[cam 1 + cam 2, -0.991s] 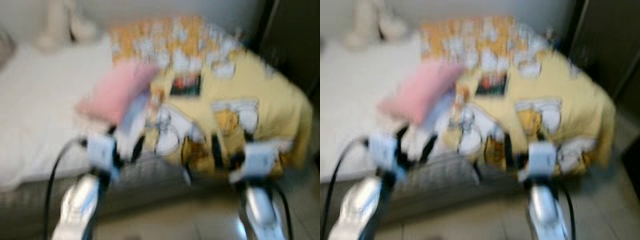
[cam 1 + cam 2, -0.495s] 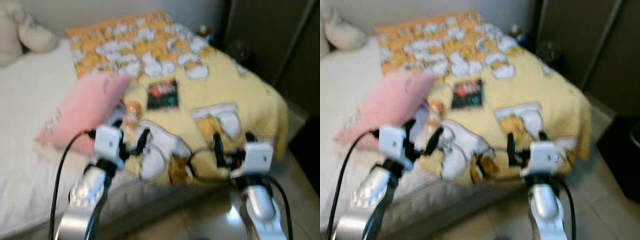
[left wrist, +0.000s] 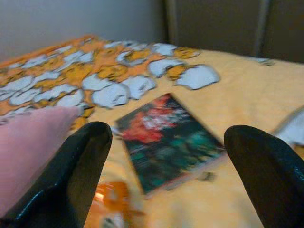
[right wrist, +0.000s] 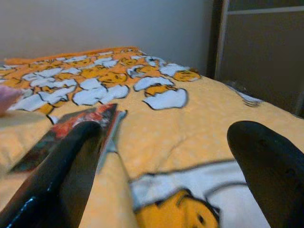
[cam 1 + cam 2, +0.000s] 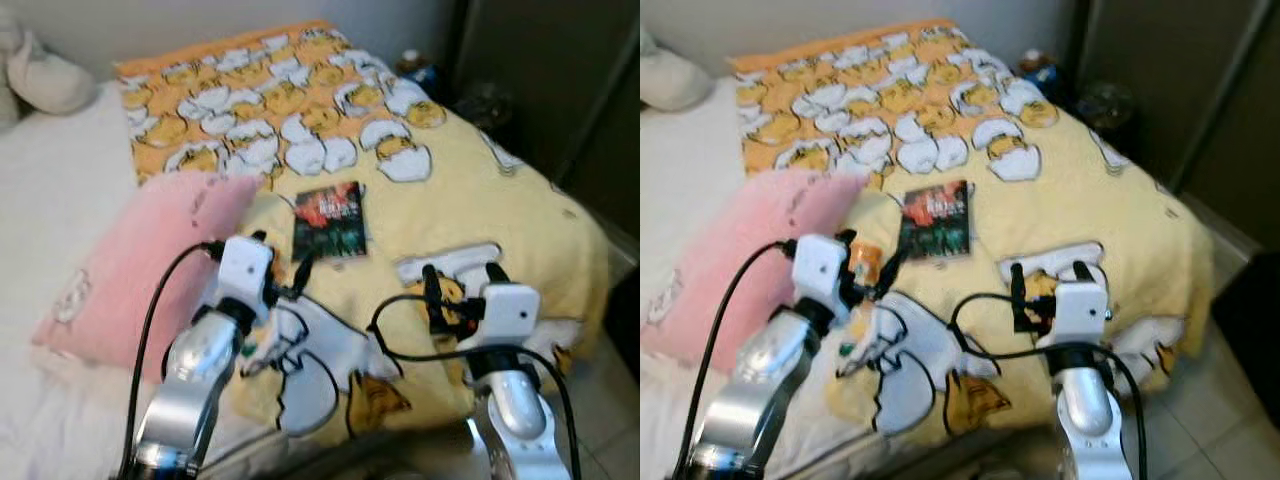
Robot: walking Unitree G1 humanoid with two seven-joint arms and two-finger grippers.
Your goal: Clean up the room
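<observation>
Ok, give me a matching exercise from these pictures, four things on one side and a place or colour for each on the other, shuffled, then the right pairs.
Things:
1. pillow
2. book
3. blanket
4. plush toy

Descriptions:
A. yellow, with an egg cartoon print
B. cream, at the far end of the bed
C. pink, beside the left gripper
D. dark cover, lying flat on the yellow bedding

Pairs: 1-C, 2-D, 3-A, 4-B

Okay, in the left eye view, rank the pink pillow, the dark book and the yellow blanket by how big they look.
1. Yellow blanket, covering most of the bed.
2. Pink pillow, clearly smaller.
3. Dark book, smallest by far.
Nearness to the camera does not blur this order.
</observation>
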